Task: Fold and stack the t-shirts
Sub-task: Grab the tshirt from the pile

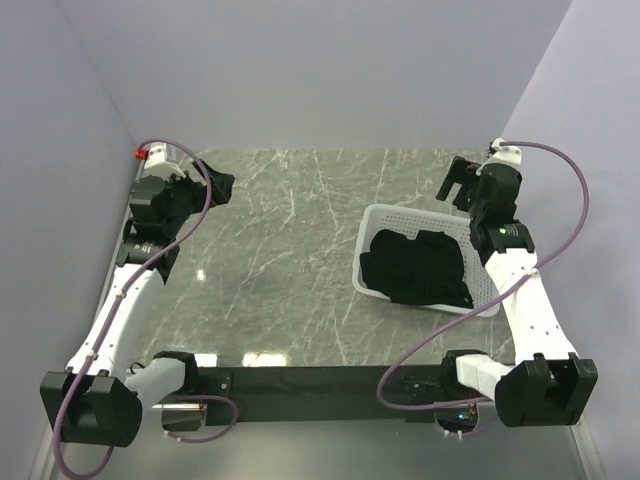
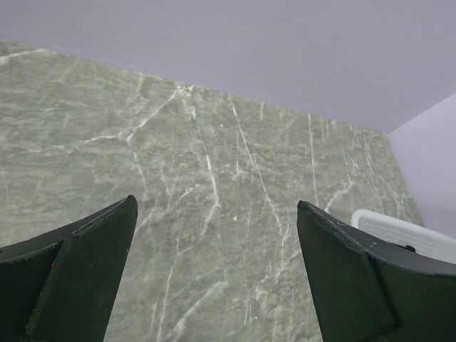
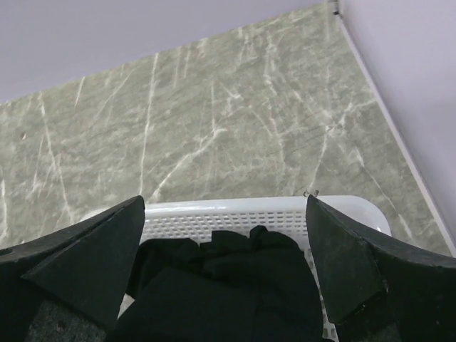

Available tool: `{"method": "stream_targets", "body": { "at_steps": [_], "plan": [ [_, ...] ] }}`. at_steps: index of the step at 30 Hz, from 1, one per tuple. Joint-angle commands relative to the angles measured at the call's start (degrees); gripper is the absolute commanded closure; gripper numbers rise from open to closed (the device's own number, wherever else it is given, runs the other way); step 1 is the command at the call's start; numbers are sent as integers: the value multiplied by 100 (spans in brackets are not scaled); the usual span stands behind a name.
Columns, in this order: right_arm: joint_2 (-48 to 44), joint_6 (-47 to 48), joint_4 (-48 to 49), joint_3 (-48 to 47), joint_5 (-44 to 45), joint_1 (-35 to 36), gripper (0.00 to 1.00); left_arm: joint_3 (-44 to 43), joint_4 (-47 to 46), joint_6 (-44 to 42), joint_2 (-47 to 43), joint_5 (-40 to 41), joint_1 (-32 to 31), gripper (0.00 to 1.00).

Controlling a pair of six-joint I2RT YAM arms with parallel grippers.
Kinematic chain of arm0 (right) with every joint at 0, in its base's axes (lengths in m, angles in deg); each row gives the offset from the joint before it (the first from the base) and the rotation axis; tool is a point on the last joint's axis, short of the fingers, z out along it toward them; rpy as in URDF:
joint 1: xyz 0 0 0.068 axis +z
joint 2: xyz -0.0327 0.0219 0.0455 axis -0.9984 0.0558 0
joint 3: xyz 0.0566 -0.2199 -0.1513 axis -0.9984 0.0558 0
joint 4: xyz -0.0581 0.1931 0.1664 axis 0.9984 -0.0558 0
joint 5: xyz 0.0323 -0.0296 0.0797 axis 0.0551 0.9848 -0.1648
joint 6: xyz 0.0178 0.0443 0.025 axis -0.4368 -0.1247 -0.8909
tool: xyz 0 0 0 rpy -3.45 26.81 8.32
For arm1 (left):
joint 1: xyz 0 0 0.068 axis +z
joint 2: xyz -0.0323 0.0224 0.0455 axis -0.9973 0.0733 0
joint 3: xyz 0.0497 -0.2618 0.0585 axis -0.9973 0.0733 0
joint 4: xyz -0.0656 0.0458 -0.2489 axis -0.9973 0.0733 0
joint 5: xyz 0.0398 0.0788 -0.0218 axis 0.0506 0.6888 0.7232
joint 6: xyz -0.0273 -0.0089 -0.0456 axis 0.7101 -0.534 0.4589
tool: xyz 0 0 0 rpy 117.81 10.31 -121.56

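My left gripper (image 2: 216,204) has its fingers spread wide over the white-veined green marble table (image 2: 214,128), holding nothing. My right gripper (image 3: 224,201) is equally splayed and empty, near the rim of the white basket (image 3: 235,214), where the black t-shirts (image 3: 228,285) lie crumpled. Pale lilac walls (image 1: 320,70) enclose the table on three sides.

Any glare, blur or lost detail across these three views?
Top external: glare patches on the marble table; black t-shirts in the white basket are nearly featureless. Left wrist: evenly lit, sharp. Right wrist: t-shirts underexposed, folds barely readable.
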Motion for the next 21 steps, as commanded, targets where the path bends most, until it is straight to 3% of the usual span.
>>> {"method": "stream_targets", "body": {
  "at_steps": [1,3,6,10,16,21],
  "plan": [
    [-57,588,114,-301,-633,34,0,-130,-363,9,90,-397,1,1],
    [-127,1118,105,-258,-1975,78,0,-165,-398,-17,177,-503,1,1],
    [-198,3101,-376,-187,-4352,174,0,-200,-381,-17,274,-653,1,1],
    [-14,4289,-1394,-388,-4475,754,0,-148,-381,-52,275,-724,1,1],
    [373,5484,-2196,-399,-5099,781,0,2,-372,-26,134,-838,1,0],
    [786,6419,-2846,-310,-4750,1096,0,335,-381,71,-111,-830,1,1]
  ]
}}
